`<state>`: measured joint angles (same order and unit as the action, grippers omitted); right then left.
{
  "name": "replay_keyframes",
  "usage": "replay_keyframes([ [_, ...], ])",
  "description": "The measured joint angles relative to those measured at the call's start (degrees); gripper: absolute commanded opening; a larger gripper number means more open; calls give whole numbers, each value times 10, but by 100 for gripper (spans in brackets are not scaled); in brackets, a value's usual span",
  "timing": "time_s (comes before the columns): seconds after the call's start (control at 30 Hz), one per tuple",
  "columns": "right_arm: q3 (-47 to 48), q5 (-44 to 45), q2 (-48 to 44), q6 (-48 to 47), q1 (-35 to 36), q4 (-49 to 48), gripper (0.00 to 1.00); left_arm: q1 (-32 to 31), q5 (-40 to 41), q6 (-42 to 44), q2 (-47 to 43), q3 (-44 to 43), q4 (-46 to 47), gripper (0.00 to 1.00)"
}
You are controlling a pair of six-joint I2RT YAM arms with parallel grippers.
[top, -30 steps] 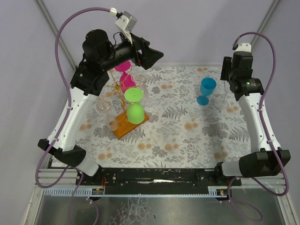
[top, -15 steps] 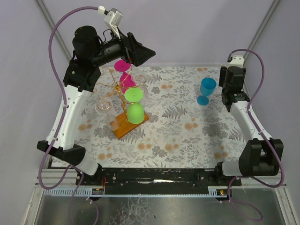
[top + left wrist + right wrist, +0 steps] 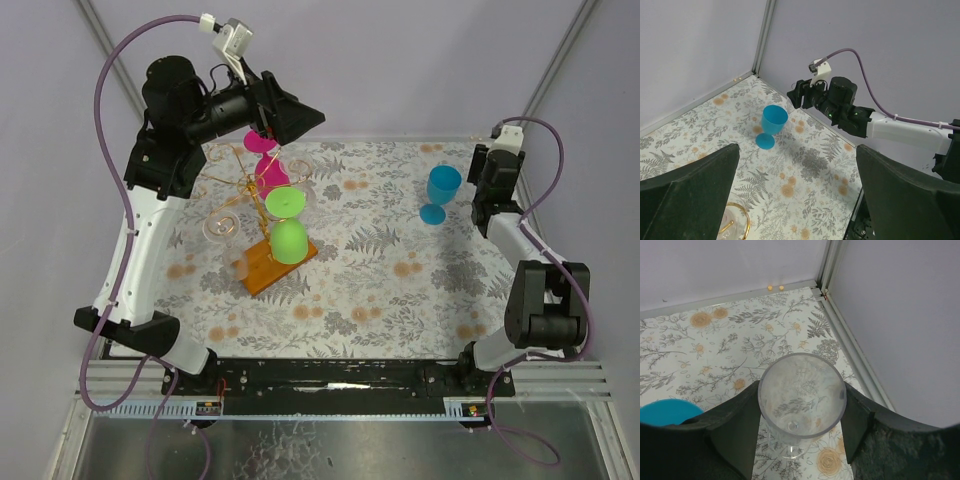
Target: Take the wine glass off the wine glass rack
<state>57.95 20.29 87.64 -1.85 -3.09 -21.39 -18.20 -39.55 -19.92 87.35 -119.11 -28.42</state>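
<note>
The wine glass rack (image 3: 250,186) is a gold wire tree on an orange-brown wooden base (image 3: 262,273), left of the table's middle. Pink (image 3: 266,160), green (image 3: 288,228) and clear (image 3: 220,228) glasses hang on it. My left gripper (image 3: 300,118) hovers high above the rack's far side, open with nothing between its fingers (image 3: 695,185). At the table's far right, my right gripper (image 3: 802,405) is shut on a clear wine glass (image 3: 801,390), held upright with its foot close above the cloth.
A blue glass (image 3: 440,192) stands upright on the floral cloth (image 3: 400,290) just left of the right gripper. The metal frame rail (image 3: 850,347) and grey walls close in the far right corner. In the left wrist view a clear glass on a gold loop (image 3: 735,222) shows at the bottom.
The left arm has shifted slightly to the left above the rack, its jaws widening. The right arm has come down lower with the clear glass still in its fingers.
</note>
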Motion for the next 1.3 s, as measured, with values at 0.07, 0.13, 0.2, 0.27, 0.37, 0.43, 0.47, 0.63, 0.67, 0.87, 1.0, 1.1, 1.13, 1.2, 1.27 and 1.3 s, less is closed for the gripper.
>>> replay_keyframes([
  [0.07, -9, -5, 6, 7, 0, -17, 36, 2, -2, 0, 0, 0, -1, 100],
  [0.13, -18, -5, 11, 12, 0, -31, 37, 4, -4, 0, 0, 0, -1, 100],
  [0.2, -24, -5, 15, 16, 0, -41, 39, 5, -5, 0, 0, 2, -2, 100],
  [0.27, -29, -5, 16, 18, 0, -47, 48, 6, -7, 0, 0, 5, -3, 100],
  [0.37, -30, -5, 17, 20, 0, -51, 67, 7, -10, 0, 0, 11, -3, 100],
  [0.43, -30, -5, 17, 23, 0, -52, 77, 7, -13, 0, 0, 16, -3, 100],
  [0.47, -30, -5, 17, 26, 0, -52, 80, 7, -15, 0, 0, 19, -3, 100],
  [0.63, -30, -10, 17, 41, -1, -53, 99, 11, -20, -1, 0, 26, -3, 100],
  [0.67, -30, -11, 17, 43, -1, -52, 99, 12, -21, -2, 0, 26, -3, 100],
  [0.87, -30, -16, 14, 51, -1, -43, 99, 27, -31, -13, -3, 36, 2, 100],
  [1.0, -30, -17, -19, 50, -1, -16, 99, 62, -35, -30, -3, 38, 5, 100],
  [1.1, -28, -14, -72, 46, -2, 2, 99, 101, -42, -50, 2, 37, 9, 100],
  [1.13, -24, -13, -93, 45, -2, 9, 99, 118, -42, -59, 7, 35, 11, 100],
  [1.2, -8, -11, -129, 45, -3, 25, 99, 150, -46, -75, 21, 31, 16, 100],
  [1.27, 22, -13, -162, 50, -3, 51, 99, 178, -52, -91, 39, 25, 19, 100],
  [1.3, 43, -17, -174, 56, -3, 69, 99, 188, -54, -98, 47, 23, 21, 100],
])
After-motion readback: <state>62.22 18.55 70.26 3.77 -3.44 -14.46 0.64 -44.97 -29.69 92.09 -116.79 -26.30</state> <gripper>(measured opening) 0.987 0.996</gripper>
